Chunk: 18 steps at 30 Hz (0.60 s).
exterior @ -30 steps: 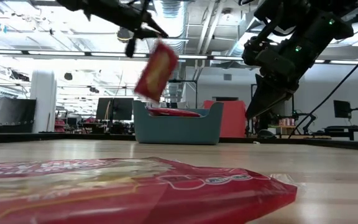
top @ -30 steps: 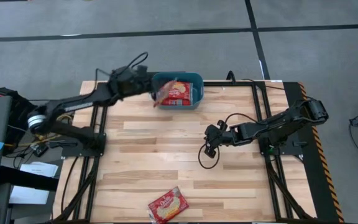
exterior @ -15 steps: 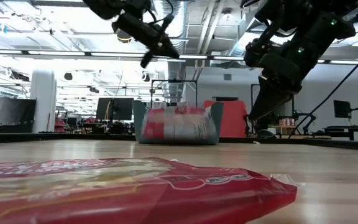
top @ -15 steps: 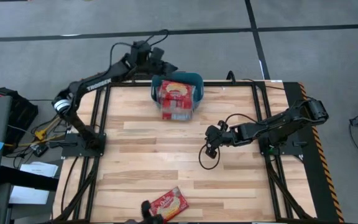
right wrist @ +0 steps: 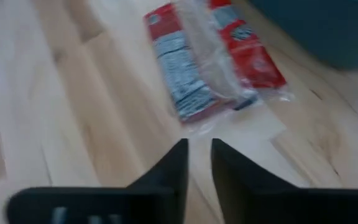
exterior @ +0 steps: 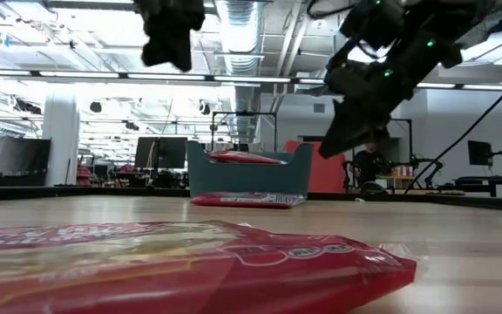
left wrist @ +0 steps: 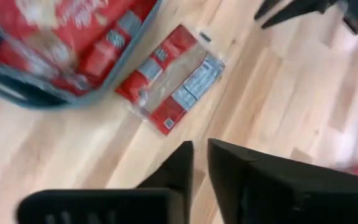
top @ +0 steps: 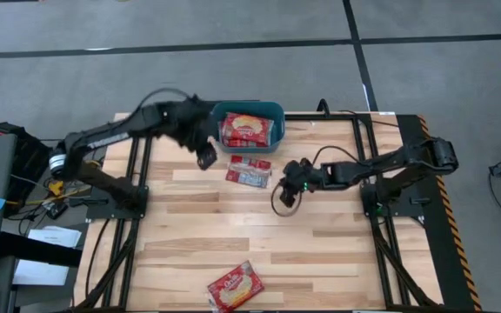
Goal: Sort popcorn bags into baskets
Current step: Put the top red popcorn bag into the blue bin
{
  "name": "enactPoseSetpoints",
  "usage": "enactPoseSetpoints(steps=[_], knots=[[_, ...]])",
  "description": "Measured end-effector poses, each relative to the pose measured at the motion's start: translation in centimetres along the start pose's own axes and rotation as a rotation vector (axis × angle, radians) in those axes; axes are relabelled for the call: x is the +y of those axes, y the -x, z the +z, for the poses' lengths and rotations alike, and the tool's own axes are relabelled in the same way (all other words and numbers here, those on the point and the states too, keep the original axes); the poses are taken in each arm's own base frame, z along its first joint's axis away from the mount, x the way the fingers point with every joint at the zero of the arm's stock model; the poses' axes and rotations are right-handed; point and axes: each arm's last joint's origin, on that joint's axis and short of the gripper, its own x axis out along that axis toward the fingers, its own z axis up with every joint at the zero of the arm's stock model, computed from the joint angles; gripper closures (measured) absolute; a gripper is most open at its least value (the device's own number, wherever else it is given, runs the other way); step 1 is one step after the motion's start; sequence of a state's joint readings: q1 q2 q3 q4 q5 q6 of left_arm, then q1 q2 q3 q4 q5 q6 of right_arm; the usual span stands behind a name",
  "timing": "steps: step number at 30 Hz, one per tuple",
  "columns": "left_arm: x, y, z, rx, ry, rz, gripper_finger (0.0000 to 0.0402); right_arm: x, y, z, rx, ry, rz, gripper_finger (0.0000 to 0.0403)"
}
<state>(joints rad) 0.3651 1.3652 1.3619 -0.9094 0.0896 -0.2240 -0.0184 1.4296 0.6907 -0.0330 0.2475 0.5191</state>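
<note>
Packet (top: pixel 249 171) lies flat, label side down, on the table (top: pixel 190 243) just in front of the teal basket (top: pixel 272 110), which already holds red packets. Right gripper (top: pixel 287 189) hovers just beside it, fingers nearly together, empty. Left gripper (top: pixel 206 157) sits on the packet's other side, fingers near-closed, holding nothing. One more packet (top: pixel 234 287) lies at the near edge. Best move: open wider first, descend over a packet edge, pinch it and lift clear of the basket wall.
</note>
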Motion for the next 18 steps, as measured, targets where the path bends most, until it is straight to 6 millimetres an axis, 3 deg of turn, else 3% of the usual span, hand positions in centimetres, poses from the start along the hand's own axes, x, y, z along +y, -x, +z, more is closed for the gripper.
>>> enactPoseSetpoints(steps=[4, 9, 14, 18], knots=[[-0.2, -3.1, -3.6, -0.039, 0.116, -0.021, 0.0309, -1.4, -0.3, 0.7, 0.007, -0.133, -0.011, 0.0233], [1.4, -9.0, -7.7, -0.109, 0.337, -0.132, 0.022, -2.2, -0.5, 1.0, -0.01, -0.205, -0.054, 0.0166], [2.9, -13.9, -10.7, -0.107, 0.467, -0.1, 0.0163, -2.4, -2.1, 0.6, -0.019, -0.229, -0.092, 0.0166], [3.8, -16.4, -11.2, -0.103, 0.5, -0.012, 0.0145, -2.4, -4.1, -0.1, -0.011, -0.26, -0.086, 0.0182]])
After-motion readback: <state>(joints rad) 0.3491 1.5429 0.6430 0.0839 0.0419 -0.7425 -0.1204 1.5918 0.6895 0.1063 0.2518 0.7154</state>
